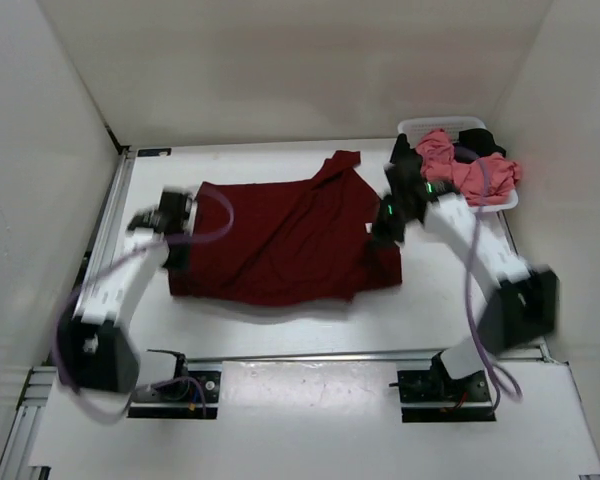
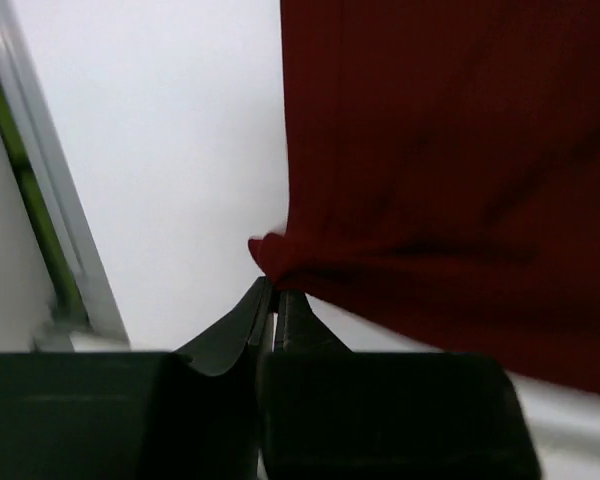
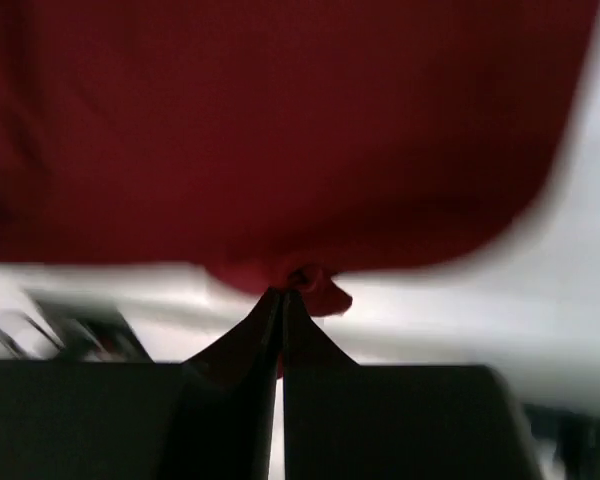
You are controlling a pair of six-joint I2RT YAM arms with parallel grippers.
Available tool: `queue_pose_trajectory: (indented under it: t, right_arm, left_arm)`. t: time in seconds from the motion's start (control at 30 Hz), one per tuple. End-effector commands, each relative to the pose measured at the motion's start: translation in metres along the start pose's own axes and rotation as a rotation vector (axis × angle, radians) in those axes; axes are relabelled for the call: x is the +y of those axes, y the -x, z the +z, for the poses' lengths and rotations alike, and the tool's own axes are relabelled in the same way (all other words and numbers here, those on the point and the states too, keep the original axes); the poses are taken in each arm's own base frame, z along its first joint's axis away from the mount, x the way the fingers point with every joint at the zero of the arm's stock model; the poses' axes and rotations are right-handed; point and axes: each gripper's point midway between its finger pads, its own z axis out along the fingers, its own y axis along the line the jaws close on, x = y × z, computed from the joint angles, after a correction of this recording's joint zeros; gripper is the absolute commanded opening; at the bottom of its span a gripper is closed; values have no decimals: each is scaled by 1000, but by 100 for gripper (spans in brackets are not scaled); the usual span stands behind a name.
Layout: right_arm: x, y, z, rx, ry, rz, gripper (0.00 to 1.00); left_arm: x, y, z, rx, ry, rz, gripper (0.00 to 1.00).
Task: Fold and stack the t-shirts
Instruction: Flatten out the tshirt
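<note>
**Pinching a spread maroon shirt at both side edges**

Starting nearest the arm bases, the white table (image 1: 430, 290) has a dark maroon red cloth t-shirt (image 1: 280, 235) held stretched out above its middle, with creases along the near hem and one sleeve pointing to the far side. The fabric looks light, limp and easily rucked. It should drape rather than hold a shape, so it is best taken by small bunches at opposite edges or corners and moved with both holds level.

The left gripper (image 2: 273, 290) sits at the shirt's left edge. Its fingers (image 2: 240, 325) are pressed together on a small gathered nub of maroon cloth, with bare table to the left. The right gripper (image 3: 283, 295) sits at the shirt's right edge, and its fingers (image 3: 245, 335) are likewise clamped on a little fold of the same cloth. That view is blurred, so how deep the bite goes cannot be told.

Farther back, at the far right corner, a white perforated plastic basket (image 1: 420, 124) holds a crumpled salmon pink t-shirt (image 1: 450, 165) and a black t-shirt (image 1: 485, 140), both unfolded.
</note>
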Motion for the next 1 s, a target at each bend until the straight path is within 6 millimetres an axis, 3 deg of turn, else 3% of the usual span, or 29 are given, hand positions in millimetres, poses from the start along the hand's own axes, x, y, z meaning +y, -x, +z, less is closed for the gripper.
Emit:
queue_pose_trajectory:
  t: [0.0,0.03,0.07,0.1,0.13,0.17,0.2,0.23,0.27,0.3,0.37,0.4,0.53,0.57,0.6,0.63,0.67,0.7,0.73,0.77,0.8,0.83,0.87,0.9,0.93,0.97]
  right_arm:
    - [90,181,-95,-401,129,-191,0]
    - [94,224,-89,-438,129,-143,0]
    - [109,250,-127,-556,189,-132,0]
    - [137,278,-200,-785,316,-151,0]
    - [142,284,-238,-894,362,-146,0]
    - [147,286,-260,-977,390,-166,0]
    - [149,284,-283,-1102,438,-193,0]
    - [147,282,-287,-1160,451,-229,0]
    - [149,278,-288,-1196,468,-232,0]
    - [146,275,-293,-1211,464,-226,0]
    - [147,276,-288,-1162,433,-240,0]
    - [152,280,-289,-1142,437,-247,0]
    - [137,251,-222,-924,358,-259,0]
    - [133,236,-223,-914,353,-260,0]
    - [132,223,-208,-872,347,-268,0]
    - [117,207,-166,-779,305,-262,0]
    - [111,191,-167,-771,301,-266,0]
    - [110,173,-152,-730,291,-279,0]
    - [103,161,-139,-705,274,-281,0]
    - [82,136,-98,-608,226,-280,0]
    - [81,112,-96,-587,244,-296,0]
    - [75,94,-85,-550,240,-301,0]
    - [62,60,-65,-490,227,-321,0]
    - [55,45,-57,-470,217,-306,0]
    - [48,29,-50,-448,214,-301,0]
    - [32,-2,-39,-398,199,-304,0]
  left_arm:
    - [39,208,-56,-428,40,-181,10]
    - [55,246,-79,-507,59,-219,10]
    - [89,309,-135,-695,95,-304,10]
    - [104,332,-165,-787,119,-343,10]
    - [120,349,-197,-886,131,-385,10]
    - [135,362,-245,-1022,135,-428,10]
    - [139,366,-256,-1064,137,-441,10]
    - [142,364,-269,-1101,137,-453,10]
    - [138,367,-260,-1106,128,-448,10]
    - [139,356,-274,-1135,118,-449,10]
    - [134,351,-264,-1110,108,-435,10]
    - [129,343,-249,-1069,107,-422,10]
    - [106,316,-207,-959,55,-362,10]
    - [99,310,-199,-937,34,-345,10]
    - [89,296,-170,-864,31,-326,10]
    - [86,284,-171,-861,15,-317,10]
    - [82,274,-161,-833,13,-310,10]
    - [76,264,-152,-808,2,-299,10]
    - [66,243,-121,-727,-2,-278,10]
    - [65,229,-124,-728,-2,-279,10]
    - [61,216,-115,-703,-3,-272,10]
    - [53,190,-88,-627,4,-258,10]
    - [55,177,-92,-637,14,-263,10]
    - [56,164,-87,-620,34,-266,10]
    - [49,139,-64,-557,40,-252,10]
    - [51,126,-70,-576,50,-260,10]
